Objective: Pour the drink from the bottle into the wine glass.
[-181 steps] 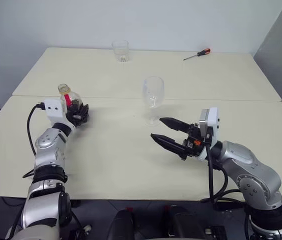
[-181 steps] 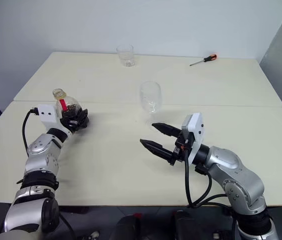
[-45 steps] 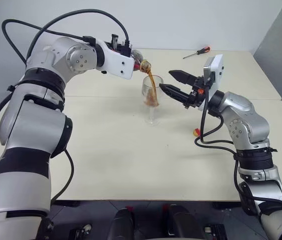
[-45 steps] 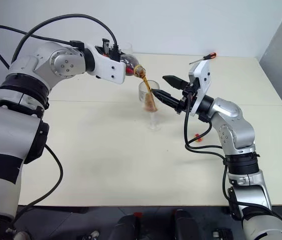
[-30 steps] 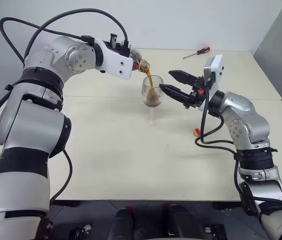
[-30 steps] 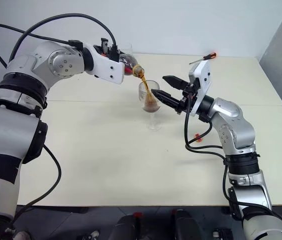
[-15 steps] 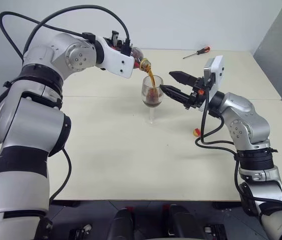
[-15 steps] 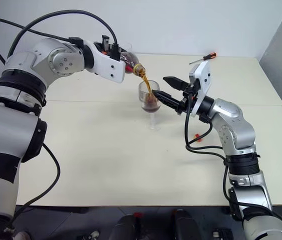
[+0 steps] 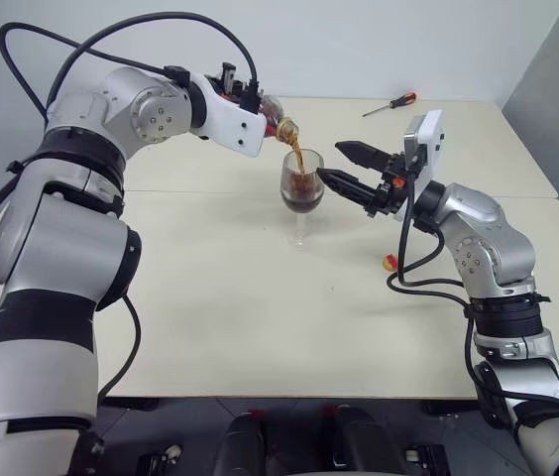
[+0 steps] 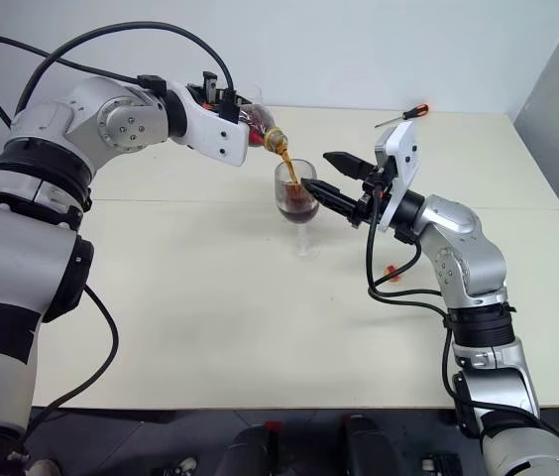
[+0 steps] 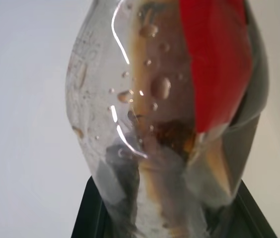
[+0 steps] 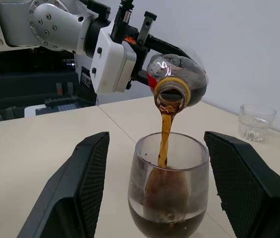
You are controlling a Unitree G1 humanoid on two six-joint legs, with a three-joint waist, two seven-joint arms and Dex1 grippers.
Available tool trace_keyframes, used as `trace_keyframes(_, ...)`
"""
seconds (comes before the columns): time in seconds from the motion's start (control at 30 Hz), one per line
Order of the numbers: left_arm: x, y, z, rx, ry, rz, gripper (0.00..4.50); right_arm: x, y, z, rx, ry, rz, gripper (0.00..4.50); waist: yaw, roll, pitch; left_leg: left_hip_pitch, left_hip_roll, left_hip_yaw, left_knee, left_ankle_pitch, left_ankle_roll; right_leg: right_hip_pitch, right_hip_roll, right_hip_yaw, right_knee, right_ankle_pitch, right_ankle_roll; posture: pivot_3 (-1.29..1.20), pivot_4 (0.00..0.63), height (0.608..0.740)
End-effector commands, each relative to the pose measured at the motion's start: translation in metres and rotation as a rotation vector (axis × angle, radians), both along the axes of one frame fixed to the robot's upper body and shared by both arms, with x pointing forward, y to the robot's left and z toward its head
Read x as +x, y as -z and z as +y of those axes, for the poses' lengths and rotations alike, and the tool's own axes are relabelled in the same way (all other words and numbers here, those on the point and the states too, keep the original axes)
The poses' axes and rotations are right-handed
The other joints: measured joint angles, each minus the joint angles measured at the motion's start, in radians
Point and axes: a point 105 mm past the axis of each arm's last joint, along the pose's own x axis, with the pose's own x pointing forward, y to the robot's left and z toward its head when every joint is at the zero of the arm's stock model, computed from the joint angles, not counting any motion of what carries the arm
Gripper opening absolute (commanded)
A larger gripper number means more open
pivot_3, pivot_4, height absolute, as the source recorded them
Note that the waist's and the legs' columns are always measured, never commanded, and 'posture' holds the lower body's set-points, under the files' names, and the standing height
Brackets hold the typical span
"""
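Left eye view has the cream desk (image 9: pixel 210 327) running across the frame, with a seam crossing it just behind the wine glass. Near the upper right of the desk lies a screwdriver (image 9: pixel 391 105) with a red-orange handle, well apart from everything else. A clear tumbler (image 12: pixel 256 122) stands on the far desk; in the right wrist view it sits at the right edge, behind the wine glass. A small yellow cap (image 9: pixel 390 263) rests on the desk right of centre, below the right arm and partly behind its black cable. Nothing stands between the bottle's mouth and the glass.

At the centre of the frame the wine glass (image 9: pixel 301 188) stands upright on its foot, its bowl partly filled with the drink (image 9: pixel 302 200), dark brown. Up and to the left of it, the left pincer (image 10: pixel 228 107) is clamped tight on the bottle (image 9: pixel 278 120), which is tipped with its open mouth down and toward the right, just above the rim. A thin brown stream falls from the mouth into the bowl. The left wrist view shows the bottle's wet clear wall close up, with its red label and a little brown liquid left inside.

From the right, the right pincer (image 9: pixel 331 166) reaches in toward the bowl with its two black fingers (image 12: pixel 83 178) spread wide, one on either side of the glass in the right wrist view. They appear to stand just clear of the glass, holding nothing.
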Motion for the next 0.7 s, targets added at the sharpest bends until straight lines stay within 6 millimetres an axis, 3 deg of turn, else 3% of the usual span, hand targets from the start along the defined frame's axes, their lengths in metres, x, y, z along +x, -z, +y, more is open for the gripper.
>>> trace_keyframes(0.03,-0.0037,-0.0286,-0.0007,-0.023,0.004,-0.078,1.08,-0.004,-0.0132,-0.0036,0.014,0.003,-0.061,3.27,0.0,0.0,0.0,0.0,0.0,0.0,0.0,0.0,0.0,0.0,0.0,0.0,0.0,0.0,0.0,0.0,0.15,0.74)
trace_keyframes(0.7,-0.0033,-0.0285,-0.0011,-0.021,0.002,-0.078,1.08,-0.0032,-0.0132,-0.0044,0.014,0.01,-0.06,3.27,0.0,0.0,0.0,0.0,0.0,0.0,0.0,0.0,0.0,0.0,0.0,0.0,0.0,0.0,0.0,0.0,0.15,0.74)
